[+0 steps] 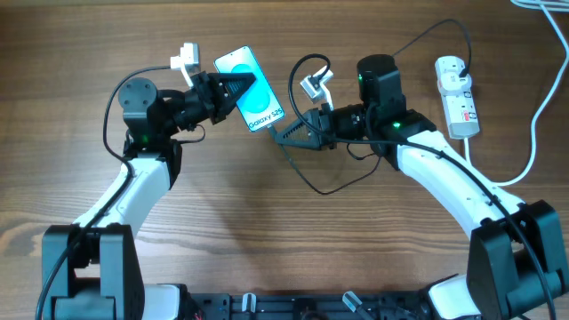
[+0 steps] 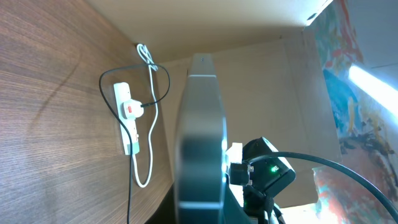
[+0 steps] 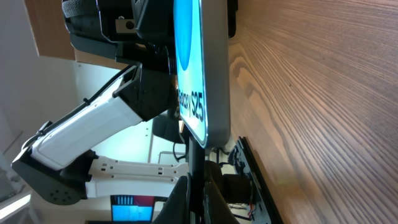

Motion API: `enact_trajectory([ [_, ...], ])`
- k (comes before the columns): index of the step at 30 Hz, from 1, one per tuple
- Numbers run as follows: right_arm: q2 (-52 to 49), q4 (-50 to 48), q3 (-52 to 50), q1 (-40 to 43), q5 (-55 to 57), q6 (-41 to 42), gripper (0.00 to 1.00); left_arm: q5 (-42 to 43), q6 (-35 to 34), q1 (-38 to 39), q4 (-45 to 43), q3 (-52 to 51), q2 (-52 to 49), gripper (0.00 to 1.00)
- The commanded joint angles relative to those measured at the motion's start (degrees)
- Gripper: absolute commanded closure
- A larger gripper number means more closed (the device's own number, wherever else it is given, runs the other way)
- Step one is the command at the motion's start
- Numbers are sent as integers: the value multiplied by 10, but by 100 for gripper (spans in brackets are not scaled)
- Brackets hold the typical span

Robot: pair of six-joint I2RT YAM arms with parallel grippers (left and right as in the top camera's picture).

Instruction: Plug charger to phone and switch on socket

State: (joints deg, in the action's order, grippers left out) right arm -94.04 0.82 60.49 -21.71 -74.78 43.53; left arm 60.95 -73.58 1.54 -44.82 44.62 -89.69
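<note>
Midair work above the wooden table (image 1: pixel 267 231): my left pincer (image 1: pixel 233 89) is clamped across the middle of the phone (image 1: pixel 263 112), holding it clear of the tabletop with its turquoise screen facing up and the "Galaxy S25" end angled toward my right arm. My right pincer (image 1: pixel 283 135) sits just off that end, its jaws drawn narrow on the plug end of the charger (image 1: pixel 418 38). In the right wrist view the thin dark tip reaches up to the phone's lower edge, though I cannot tell whether it is seated in the port. The black cable loops across the table behind my right arm and runs up to the socket (image 1: pixel 456 98), which lies well apart at the far right beside its thick white cord (image 1: pixel 536 124).
</note>
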Motion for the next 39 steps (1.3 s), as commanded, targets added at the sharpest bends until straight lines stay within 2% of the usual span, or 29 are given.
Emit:
enact_trajectory([
  [1,7,-7,1,-1,19,1,96,25,11,6,-6,6,3,96],
  [8,7,-89,1,-1,20,32,96,59,11,6,-6,6,3,96],
  [12,7,-66,0,-1,16,30,87,50,12,4,-6,6,3,96],
  [20,7,-45,0,-2,-13,28,82,24,18,-34,-6,6,3,96],
  [24,7,-46,0,-12,-6,25,76,20,26,-32,-6,6,3,96],
  [30,7,-46,0,-24,11,25,77,20,26,-11,-6,6,3,96],
  [32,7,-46,0,-29,15,25,82,20,26,-10,-6,6,3,96],
  [35,7,-46,0,-31,19,25,94,23,26,-10,-6,6,3,96],
  [39,7,-47,0,-31,32,25,96,49,26,-10,-6,6,3,96],
])
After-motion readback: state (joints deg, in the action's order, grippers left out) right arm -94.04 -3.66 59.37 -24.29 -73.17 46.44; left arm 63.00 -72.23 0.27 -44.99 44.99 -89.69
